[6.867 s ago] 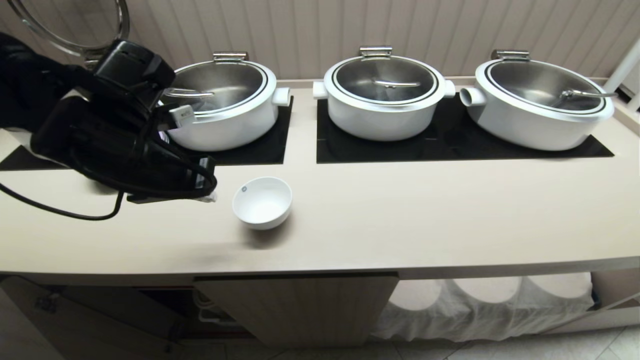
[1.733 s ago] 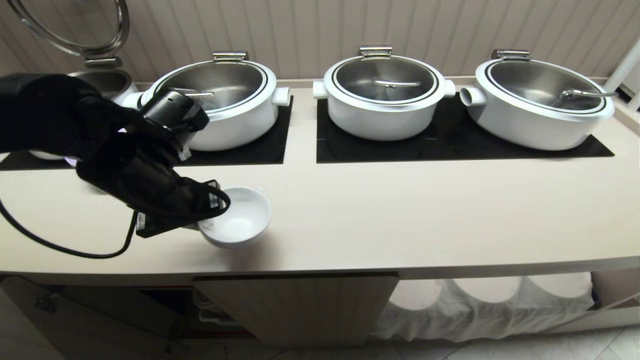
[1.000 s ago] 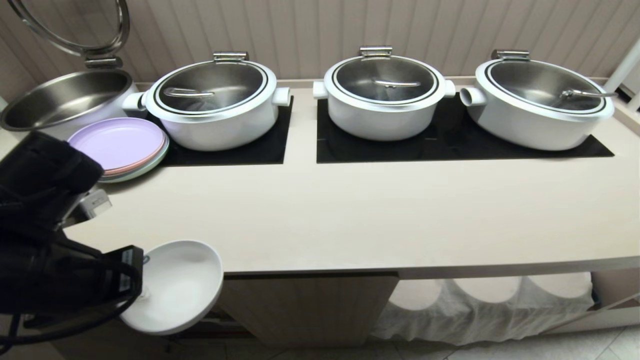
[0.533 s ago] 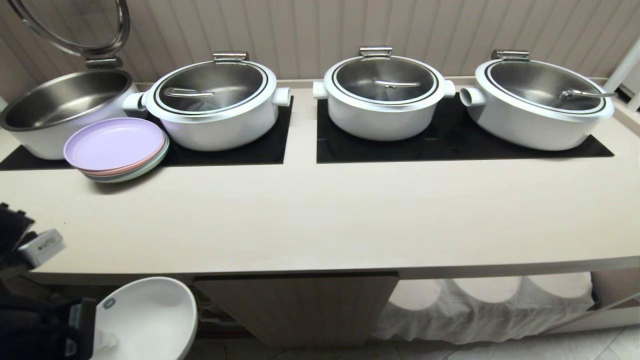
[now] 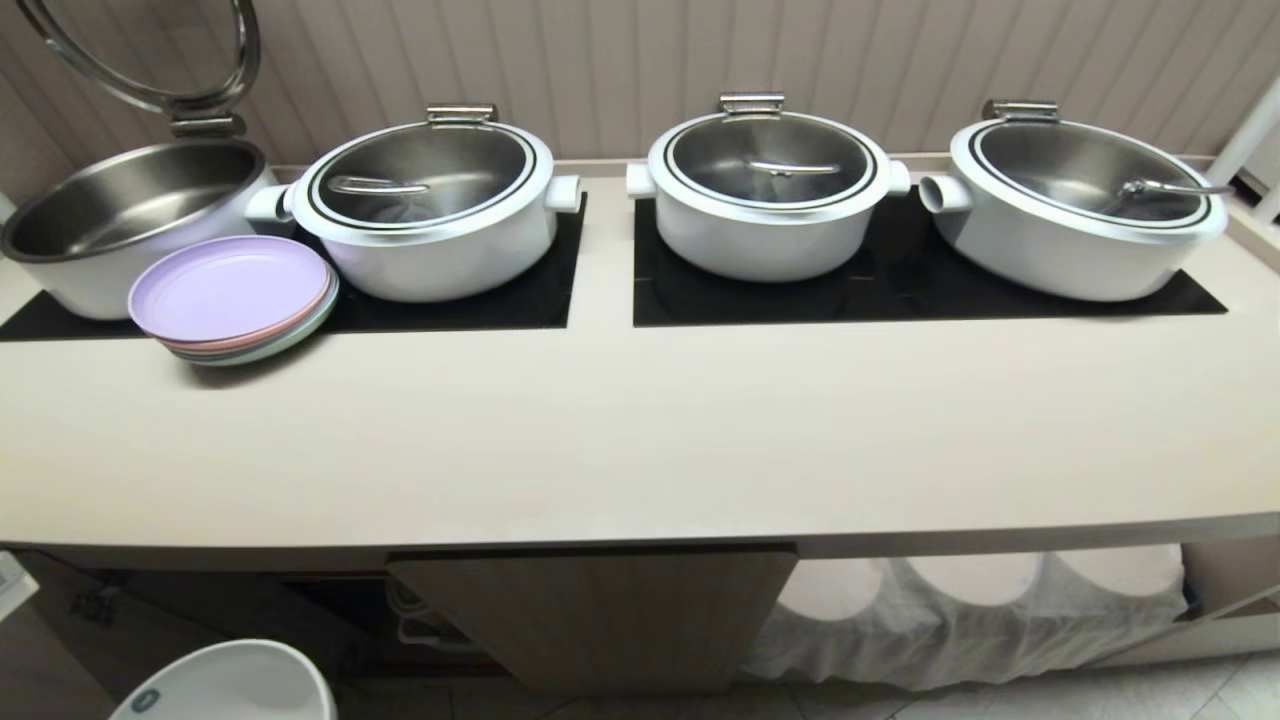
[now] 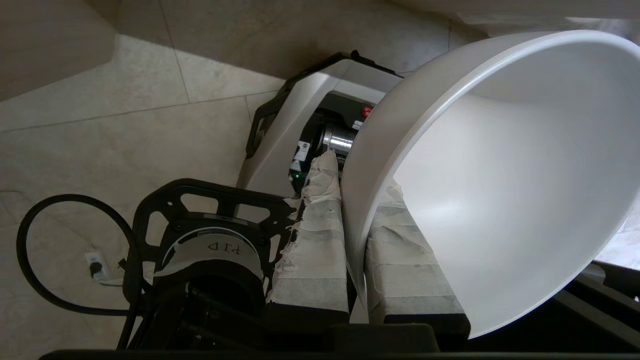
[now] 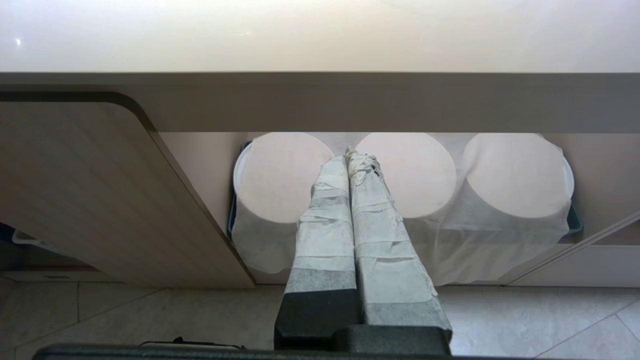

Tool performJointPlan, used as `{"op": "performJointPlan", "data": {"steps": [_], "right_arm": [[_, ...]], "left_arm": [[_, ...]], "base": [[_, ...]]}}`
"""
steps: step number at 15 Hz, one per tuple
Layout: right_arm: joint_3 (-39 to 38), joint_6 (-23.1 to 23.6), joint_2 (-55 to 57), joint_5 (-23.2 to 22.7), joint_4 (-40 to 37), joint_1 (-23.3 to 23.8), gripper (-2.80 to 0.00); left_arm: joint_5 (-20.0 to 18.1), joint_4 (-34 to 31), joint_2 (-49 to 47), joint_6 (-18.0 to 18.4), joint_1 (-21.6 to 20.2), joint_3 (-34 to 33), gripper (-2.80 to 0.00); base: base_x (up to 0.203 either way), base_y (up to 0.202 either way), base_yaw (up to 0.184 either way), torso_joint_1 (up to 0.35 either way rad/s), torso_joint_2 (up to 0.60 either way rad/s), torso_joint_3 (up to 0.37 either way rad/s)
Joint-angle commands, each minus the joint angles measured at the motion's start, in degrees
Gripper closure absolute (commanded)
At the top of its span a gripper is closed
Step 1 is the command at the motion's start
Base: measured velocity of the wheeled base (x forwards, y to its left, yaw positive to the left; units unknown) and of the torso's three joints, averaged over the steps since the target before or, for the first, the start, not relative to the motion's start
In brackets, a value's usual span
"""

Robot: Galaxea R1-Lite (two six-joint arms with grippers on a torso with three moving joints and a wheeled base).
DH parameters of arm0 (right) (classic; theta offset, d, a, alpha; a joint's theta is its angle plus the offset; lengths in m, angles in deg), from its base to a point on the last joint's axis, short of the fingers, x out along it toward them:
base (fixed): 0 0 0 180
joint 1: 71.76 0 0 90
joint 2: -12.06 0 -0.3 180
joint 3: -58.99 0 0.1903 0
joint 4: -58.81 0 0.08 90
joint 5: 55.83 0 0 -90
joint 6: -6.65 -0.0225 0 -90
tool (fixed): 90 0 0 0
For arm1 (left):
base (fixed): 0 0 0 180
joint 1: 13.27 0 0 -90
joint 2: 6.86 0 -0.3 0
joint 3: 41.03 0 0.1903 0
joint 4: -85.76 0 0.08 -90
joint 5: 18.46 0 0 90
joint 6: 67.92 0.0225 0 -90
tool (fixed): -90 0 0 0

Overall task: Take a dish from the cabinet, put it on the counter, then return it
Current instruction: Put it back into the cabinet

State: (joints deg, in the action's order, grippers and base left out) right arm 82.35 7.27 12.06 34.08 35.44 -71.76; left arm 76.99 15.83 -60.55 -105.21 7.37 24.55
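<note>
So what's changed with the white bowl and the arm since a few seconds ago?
The left gripper took hold of the bowl by its rim, lifted it off the counter and carried it down past the front edge, toward the open cabinet. The pots, the plates and the right gripper, shut and parked below the counter, stayed put.

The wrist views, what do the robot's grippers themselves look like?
Left gripper: two flat fingers wrapped in frayed whitish tape over black bases, beside a black openwork bracket, a black looped cable and a round label. Right gripper: the same taped fingers on black bases.
</note>
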Motion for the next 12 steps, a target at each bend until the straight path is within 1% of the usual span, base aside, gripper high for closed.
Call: {"op": "performJointPlan", "data": {"steps": [1,5,8,12], "right_arm": [[0.0,-0.01,0.0,0.0,0.0,0.0,0.0],[0.0,0.08,0.0,0.0,0.0,0.0,0.0],[0.0,-0.01,0.0,0.0,0.0,0.0,0.0],[0.0,-0.01,0.0,0.0,0.0,0.0,0.0]], "left_arm": [[0.04,-0.29,1.22,-0.24,0.02,-0.53,0.0],[0.26,0.06,1.54,-0.2,0.02,-1.17,0.0],[0.18,-0.17,3.5,-0.23,0.1,-1.38,0.0],[0.26,-0.2,6.13,-0.23,0.02,-3.26,0.0]], "base": [[0.0,0.0,0.0,0.0,0.0,0.0],[0.0,0.0,0.0,0.0,0.0,0.0],[0.0,0.0,0.0,0.0,0.0,0.0],[0.0,0.0,0.0,0.0,0.0,0.0]]}}
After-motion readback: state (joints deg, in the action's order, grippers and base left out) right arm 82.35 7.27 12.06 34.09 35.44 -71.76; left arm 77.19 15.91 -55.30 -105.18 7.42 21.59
